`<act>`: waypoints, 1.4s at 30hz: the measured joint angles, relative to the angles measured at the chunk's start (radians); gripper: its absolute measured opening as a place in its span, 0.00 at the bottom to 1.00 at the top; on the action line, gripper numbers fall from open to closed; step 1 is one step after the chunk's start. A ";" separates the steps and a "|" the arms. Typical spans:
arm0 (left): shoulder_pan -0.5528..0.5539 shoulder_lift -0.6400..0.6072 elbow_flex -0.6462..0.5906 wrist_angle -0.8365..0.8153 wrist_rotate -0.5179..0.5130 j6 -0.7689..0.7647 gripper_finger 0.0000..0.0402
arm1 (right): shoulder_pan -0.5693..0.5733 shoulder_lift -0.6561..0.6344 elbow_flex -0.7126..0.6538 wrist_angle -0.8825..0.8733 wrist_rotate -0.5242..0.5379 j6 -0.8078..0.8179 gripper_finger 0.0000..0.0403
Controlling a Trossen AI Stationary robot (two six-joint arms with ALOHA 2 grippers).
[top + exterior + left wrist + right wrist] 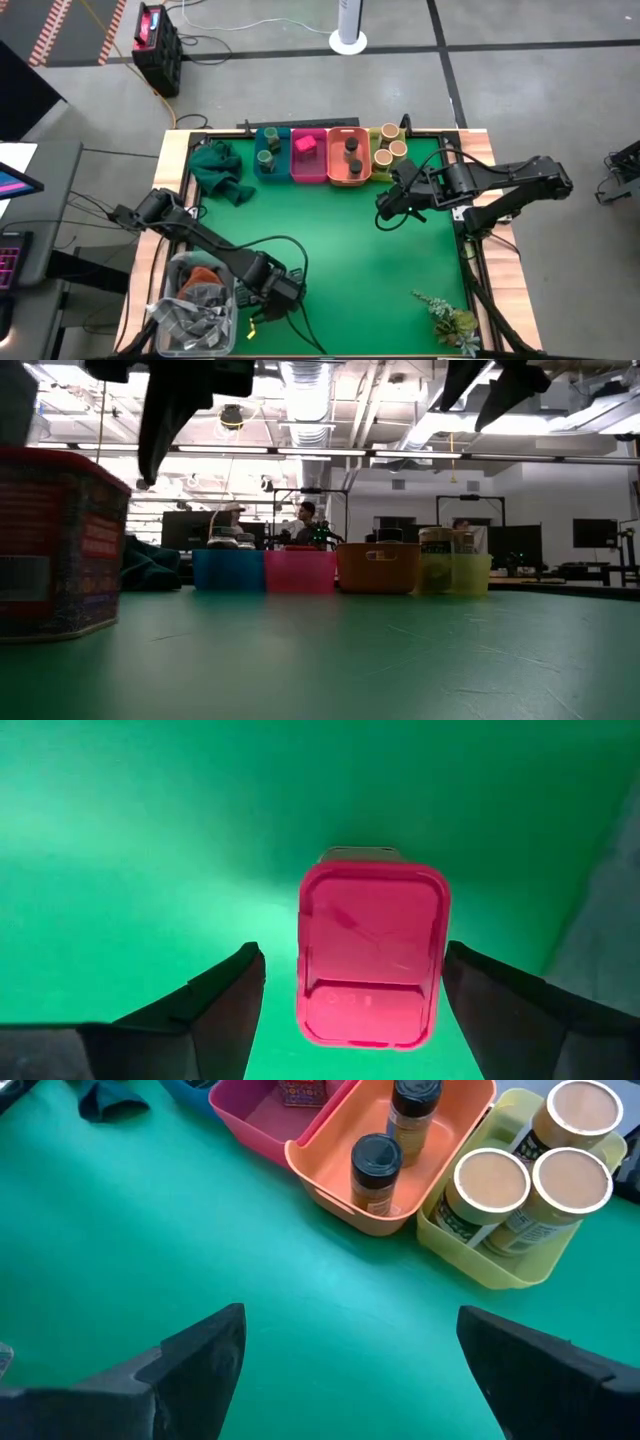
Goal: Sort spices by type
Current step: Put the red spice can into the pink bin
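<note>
A pink spice box (370, 960) stands upright on the green mat near the table's front left; it also looms at the left of the low view (55, 545). My left gripper (278, 288) hangs over it, pointing down and open, one finger (225, 995) on each side of the lid without touching. My right gripper (384, 212) waits open above the mat, right of centre. At the far edge, the blue bin (268, 172) holds two round jars, the pink bin (308, 170) a pink box (300, 1090), the orange bin (340, 1190) two dark-lidded jars, the yellow bin (500, 1260) three tan-lidded jars.
A dark green cloth (215, 170) lies at the far left of the mat. A clear tub of rags (195, 305) sits at the front left corner, and a leafy sprig (450, 320) at the front right. Open mat lies between the two arms.
</note>
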 joint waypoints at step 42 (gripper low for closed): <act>0.018 0.006 0.082 -0.078 -0.093 -0.165 0.56 | -0.002 0.000 0.000 0.000 0.000 -0.004 0.96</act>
